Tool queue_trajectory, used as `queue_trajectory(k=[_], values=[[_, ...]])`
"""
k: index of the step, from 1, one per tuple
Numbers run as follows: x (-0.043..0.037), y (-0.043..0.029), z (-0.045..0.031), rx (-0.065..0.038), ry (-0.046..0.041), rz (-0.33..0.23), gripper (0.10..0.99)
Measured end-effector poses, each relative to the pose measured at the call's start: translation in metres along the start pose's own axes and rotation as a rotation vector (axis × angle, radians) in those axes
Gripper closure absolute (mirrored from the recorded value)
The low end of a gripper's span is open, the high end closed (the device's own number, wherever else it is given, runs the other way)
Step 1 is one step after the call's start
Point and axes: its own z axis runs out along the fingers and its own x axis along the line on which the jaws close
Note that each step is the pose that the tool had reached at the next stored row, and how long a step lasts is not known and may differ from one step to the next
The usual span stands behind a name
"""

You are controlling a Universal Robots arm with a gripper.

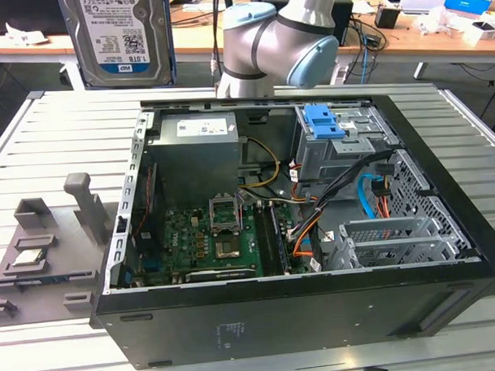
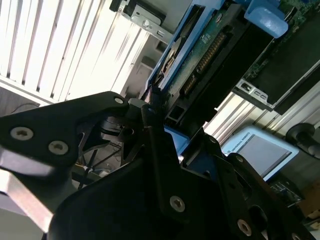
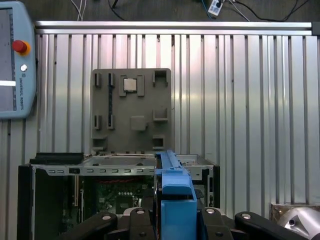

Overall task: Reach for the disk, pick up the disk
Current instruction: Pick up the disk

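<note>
While clamped on the disk (image 3: 175,197) from both sides, holds the tool (image 3: 175,216) shut across the drive's bright blue bracket, black fingers (image 3: 136,219) pressed to either flank in the first wrist view. Carries the drive on edge, most likely so that its thin profile sits squarely in the grip and cannot slip.

Shows the same disk (image 1: 122,35) in the upper left of the exterior view as a silver slab, white-and-blue label facing the camera. Hangs there well above the slatted bench (image 1: 59,135) and well apart from the open computer case (image 1: 317,313) at frame centre. Bares the green circuit side and connector row in the second wrist view, just beyond the black linkage.

Stands well clear of the grey drive cage (image 1: 344,149) and its blue latch (image 1: 322,122), right of centre in the exterior view.

Judged from this: reach done, pickup made, drive airborne.

Also in shot: elbow of the arm (image 1: 275,38) at top centre; grey parts tray (image 1: 46,241) at the left edge, with a small square chip (image 3: 131,85) resting in one of its pockets.
</note>
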Motion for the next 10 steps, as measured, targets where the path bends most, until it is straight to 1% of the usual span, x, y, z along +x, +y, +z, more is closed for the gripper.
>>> queue_trajectory(k=[5,8,10], values=[[-0.0008,-0.0119,-0.0006,0.0,-0.0001,0.0,0.722],[-0.0018,-0.0268,-0.0014,-0.001,0.0,0.0,0.722],[-0.0023,-0.0336,-0.0018,-0.001,0.0,0.0,0.722]])
